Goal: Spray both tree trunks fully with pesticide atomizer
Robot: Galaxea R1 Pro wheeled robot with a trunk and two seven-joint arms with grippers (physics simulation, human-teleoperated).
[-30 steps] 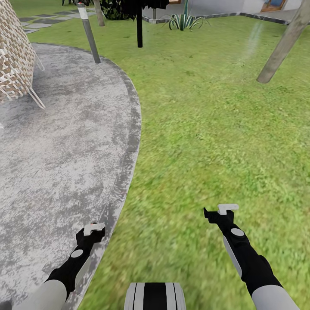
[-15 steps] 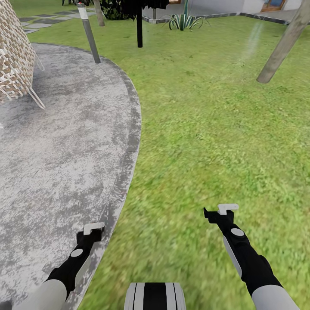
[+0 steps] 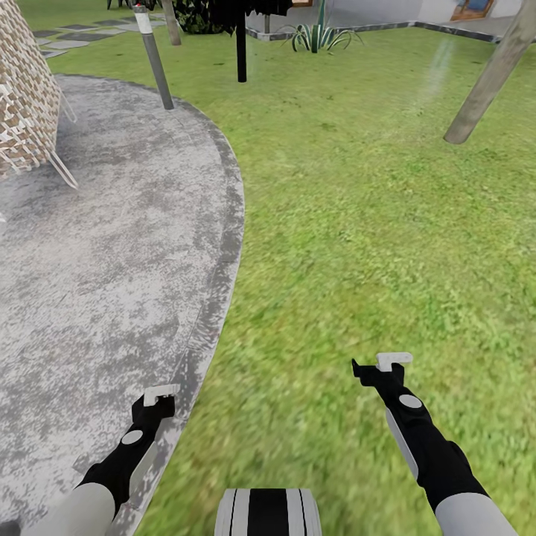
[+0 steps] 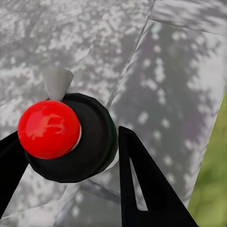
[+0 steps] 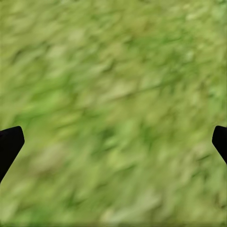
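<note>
The pesticide atomizer (image 4: 61, 137), with a red round cap, a black collar and a grey nozzle, stands on the grey paving seen in the left wrist view. My left gripper (image 4: 66, 139) has its black fingers (image 4: 142, 189) pressed against both sides of the collar. In the head view the left gripper (image 3: 152, 406) hangs low over the paving edge and covers the atomizer. My right gripper (image 3: 380, 368) hovers open over the lawn, its fingertips (image 5: 10, 142) far apart above bare grass. A thick, pale, leaning tree trunk (image 3: 480, 93) rises at the far right.
A round grey stone patio (image 3: 97, 246) fills the left, bordered by lawn (image 3: 357, 223). A wicker chair (image 3: 22, 97) stands at the patio's far left. A grey lamp post (image 3: 154, 59) and a dark post (image 3: 240, 45) stand at the back.
My left gripper has shifted slightly down and to the left over the patio edge. The right arm and the camera have stayed still.
</note>
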